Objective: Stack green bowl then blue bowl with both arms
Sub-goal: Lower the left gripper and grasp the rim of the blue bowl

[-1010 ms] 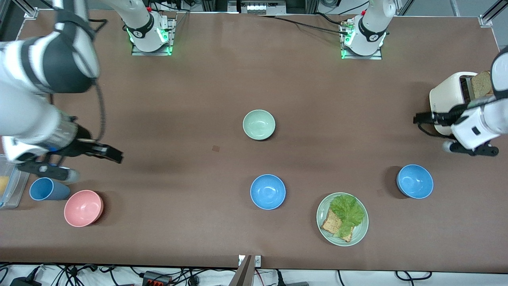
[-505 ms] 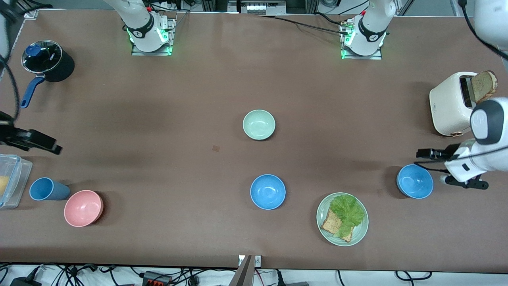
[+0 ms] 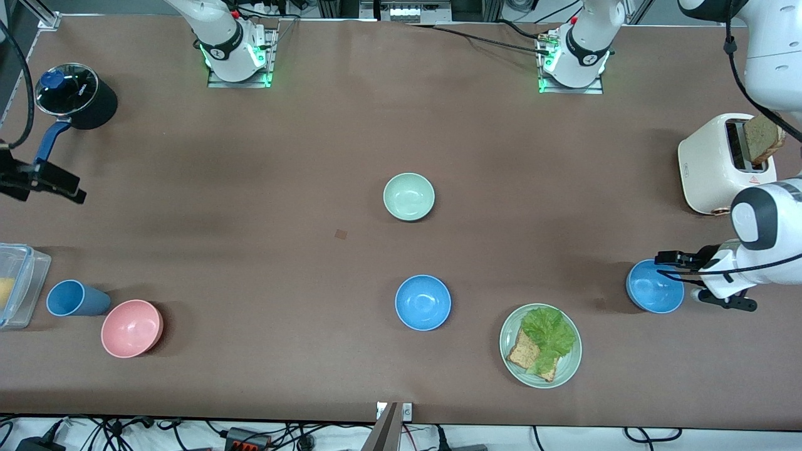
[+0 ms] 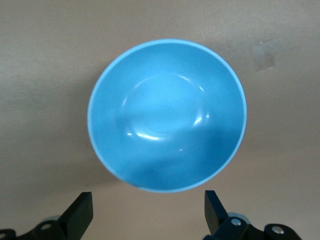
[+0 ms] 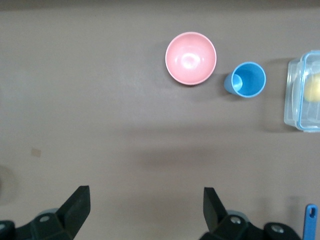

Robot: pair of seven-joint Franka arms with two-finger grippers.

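Note:
The pale green bowl (image 3: 408,196) sits upright at mid-table. One blue bowl (image 3: 423,302) lies nearer the front camera than it. A second blue bowl (image 3: 655,288) sits toward the left arm's end of the table. My left gripper (image 3: 665,258) hangs open over that second bowl's rim. In the left wrist view the blue bowl (image 4: 166,115) lies just off the open, empty left gripper (image 4: 147,215). My right gripper (image 3: 69,186) is open and empty at the right arm's end of the table, over bare table in the right wrist view (image 5: 145,207).
A toaster (image 3: 714,164) holding bread stands near the left arm. A plate (image 3: 509,341) of lettuce and bread lies beside the second blue bowl. A lidded pot (image 3: 75,94), a pink bowl (image 3: 131,327), a blue cup (image 3: 72,298) and a plastic container (image 3: 19,285) are at the right arm's end.
My left gripper has moved from beside the toaster to over the second blue bowl's rim. My right arm has swung back toward its table end, uncovering the pot.

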